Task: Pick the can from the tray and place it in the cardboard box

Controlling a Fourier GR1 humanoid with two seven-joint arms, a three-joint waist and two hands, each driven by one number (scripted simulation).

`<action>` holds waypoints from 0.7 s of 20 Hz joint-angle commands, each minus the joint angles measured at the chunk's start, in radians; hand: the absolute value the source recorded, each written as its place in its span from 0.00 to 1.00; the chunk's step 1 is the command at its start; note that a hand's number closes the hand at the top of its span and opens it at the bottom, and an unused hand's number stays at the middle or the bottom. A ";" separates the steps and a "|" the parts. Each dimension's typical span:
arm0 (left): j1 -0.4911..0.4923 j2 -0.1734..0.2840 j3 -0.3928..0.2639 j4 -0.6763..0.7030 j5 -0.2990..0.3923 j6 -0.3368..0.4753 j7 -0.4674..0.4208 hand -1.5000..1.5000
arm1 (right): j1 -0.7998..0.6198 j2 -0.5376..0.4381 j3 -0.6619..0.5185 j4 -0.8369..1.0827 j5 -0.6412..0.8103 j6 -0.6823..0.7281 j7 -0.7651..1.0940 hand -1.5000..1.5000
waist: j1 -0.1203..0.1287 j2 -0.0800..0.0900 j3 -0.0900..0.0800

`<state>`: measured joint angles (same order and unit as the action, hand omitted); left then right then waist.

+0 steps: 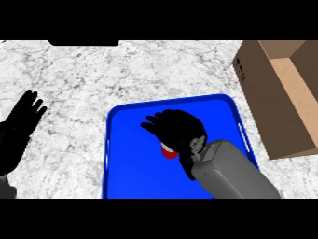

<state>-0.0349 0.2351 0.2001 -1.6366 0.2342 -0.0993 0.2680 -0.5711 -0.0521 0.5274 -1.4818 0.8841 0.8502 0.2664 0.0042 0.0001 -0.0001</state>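
Right hand (pixel 177 130) sits mid-frame over the blue tray (pixel 130 177), fingers extended, not yet gripping the mostly-hidden can (pixel 167 150); left hand (pixel 22 114) rests open, fingers straight.

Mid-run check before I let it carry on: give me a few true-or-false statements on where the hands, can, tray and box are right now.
1. The right hand is over the blue tray. True.
2. The can already lies inside the cardboard box. False: a bit of red and white shows under the right hand, over the tray.
3. The cardboard box stands to the left of the tray. False: it stands to the tray's right.
4. The left hand rests open at the view's left, off the tray. True.
5. The can is in full view. False: the right hand hides most of it.
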 commanded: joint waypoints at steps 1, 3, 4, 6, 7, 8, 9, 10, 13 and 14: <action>0.000 0.010 0.015 -0.006 -0.006 -0.017 0.001 0.50 | -0.014 0.025 0.004 0.062 0.060 -0.020 -0.039 0.00 | 0.001 0.000 0.000; -0.037 -0.009 0.006 0.038 -0.010 -0.002 0.004 0.50 | 0.075 -0.029 0.038 0.018 0.082 -0.069 -0.091 0.00 | -0.003 0.000 0.000; -0.026 -0.002 -0.004 -0.061 -0.014 0.026 0.092 0.50 | 0.024 -0.007 -0.004 0.041 0.077 -0.031 -0.088 0.00 | -0.001 -0.001 0.000; -0.061 0.006 0.017 0.039 -0.008 -0.010 0.011 0.50 | 0.020 0.012 0.010 0.173 0.116 -0.161 -0.135 0.00 | 0.001 0.002 0.000; 0.043 -0.009 0.022 0.006 -0.014 -0.038 -0.051 0.50 | 0.035 0.049 0.005 0.022 0.090 -0.037 -0.025 0.00 | 0.000 -0.001 0.000; -0.031 -0.044 -0.018 0.025 -0.042 0.016 -0.006 0.50 | 0.021 0.018 -0.025 0.089 0.108 -0.064 -0.113 0.00 | -0.001 0.000 0.000; -0.088 -0.020 -0.002 0.088 -0.034 0.003 -0.004 0.50 | 0.033 0.034 -0.021 0.043 0.105 -0.028 -0.086 0.00 | -0.004 0.000 0.000; 0.022 -0.032 -0.005 -0.025 -0.032 -0.009 -0.009 0.50 | 0.047 0.049 0.000 0.077 0.140 -0.076 -0.090 0.00 | 0.001 -0.001 0.000; -0.072 -0.001 0.019 0.020 -0.021 0.010 0.053 0.50 | 0.030 -0.040 -0.035 0.085 0.124 -0.132 -0.239 1.00 | -0.002 0.000 0.000; -0.021 0.003 0.031 0.005 -0.006 -0.024 0.012 0.50 | -0.010 0.049 0.002 0.179 0.135 -0.205 -0.205 1.00 | 0.006 0.001 0.000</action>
<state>-0.0522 0.2177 0.2074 -1.6361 0.2123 -0.1024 0.2813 -0.5461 -0.0432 0.5133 -1.3833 1.0037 0.7307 0.1069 0.0048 0.0003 0.0000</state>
